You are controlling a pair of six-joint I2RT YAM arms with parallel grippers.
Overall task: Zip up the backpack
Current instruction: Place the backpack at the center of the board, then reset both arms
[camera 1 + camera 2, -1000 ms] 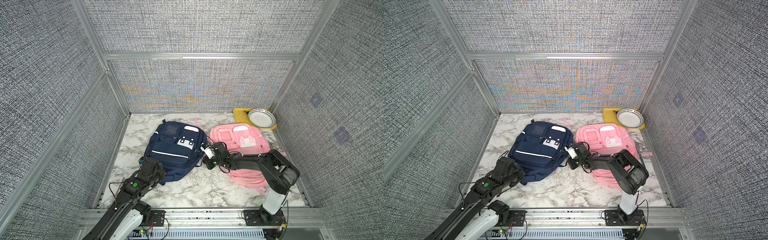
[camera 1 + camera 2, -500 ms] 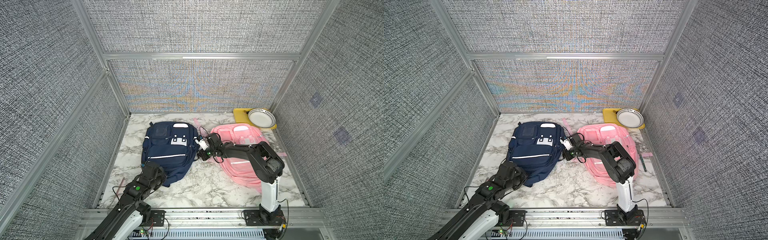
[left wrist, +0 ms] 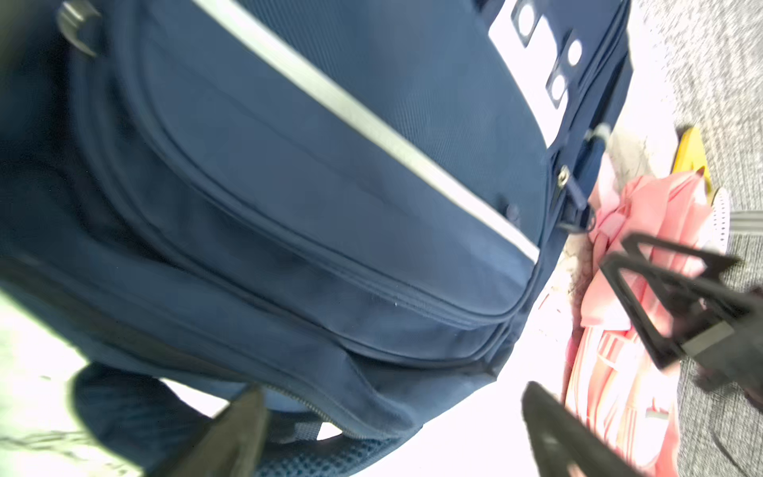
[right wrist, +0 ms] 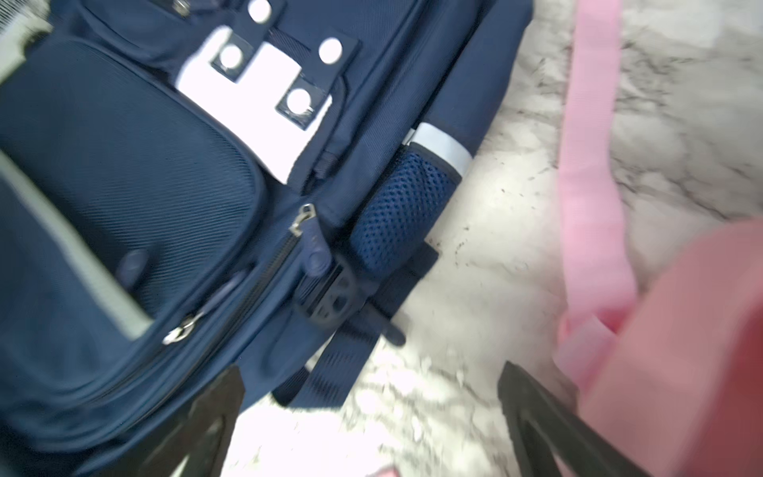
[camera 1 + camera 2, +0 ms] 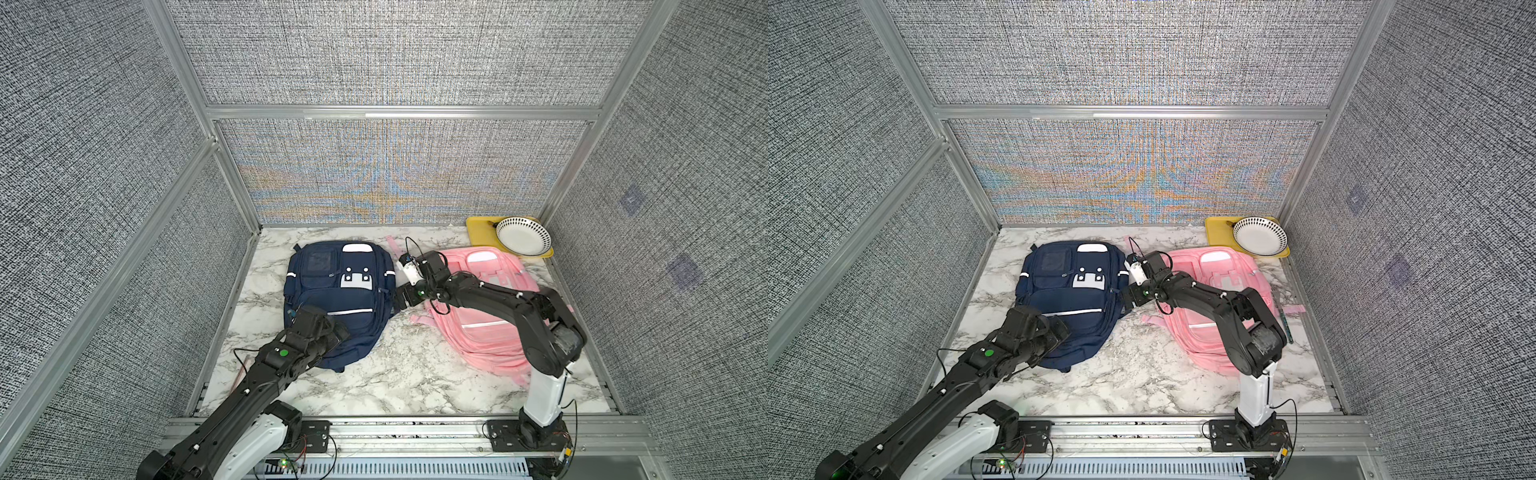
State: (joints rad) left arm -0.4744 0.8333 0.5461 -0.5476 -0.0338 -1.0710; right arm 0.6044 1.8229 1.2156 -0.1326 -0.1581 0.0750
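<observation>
The navy backpack (image 5: 340, 291) (image 5: 1071, 291) lies flat, front up, on the marble table in both top views. My left gripper (image 5: 334, 330) (image 5: 1059, 328) hovers at its near left corner. In the left wrist view that gripper (image 3: 390, 398) is open, with the backpack's bottom edge (image 3: 330, 165) just ahead of the fingers. My right gripper (image 5: 399, 299) (image 5: 1127, 297) sits at the backpack's right side. It is open (image 4: 367, 378) over bare table and a navy strap. Two zip sliders (image 4: 303, 219) (image 4: 181, 330) show on that side.
A pink backpack (image 5: 490, 316) (image 4: 681, 330) lies right of the navy one, under the right arm, and its strap (image 4: 590, 165) trails on the table. A yellow tray (image 5: 482, 232) with a dotted white bowl (image 5: 523, 236) stands at the back right. A pen (image 5: 1283, 320) lies by the right wall.
Both grippers were shut and now stand open, having let go of the navy backpack. The backpack has turned from tilted to straight and shifted left.
</observation>
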